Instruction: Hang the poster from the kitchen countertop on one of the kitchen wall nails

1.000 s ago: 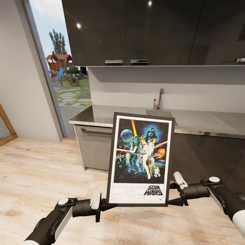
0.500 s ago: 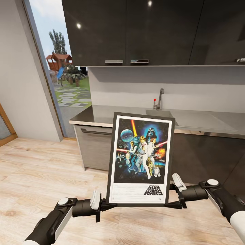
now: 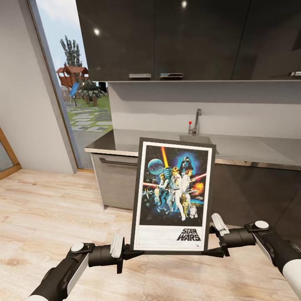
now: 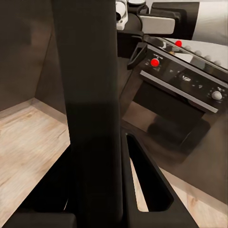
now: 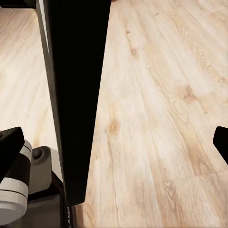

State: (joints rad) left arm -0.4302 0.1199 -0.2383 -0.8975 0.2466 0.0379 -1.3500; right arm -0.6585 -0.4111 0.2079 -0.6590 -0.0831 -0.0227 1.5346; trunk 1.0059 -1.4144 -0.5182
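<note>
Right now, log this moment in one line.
poster: upright, off countertop | left claw: gripping frame | right claw: at frame, open | nail: unseen

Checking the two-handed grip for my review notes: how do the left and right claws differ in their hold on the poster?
The left claw is clamped on the poster at its lower left corner; the right claw sits open at the lower right corner, its fingertips wide apart in the wrist view. The left claw sits slightly lower. Both point inward at the frame's bottom.
</note>
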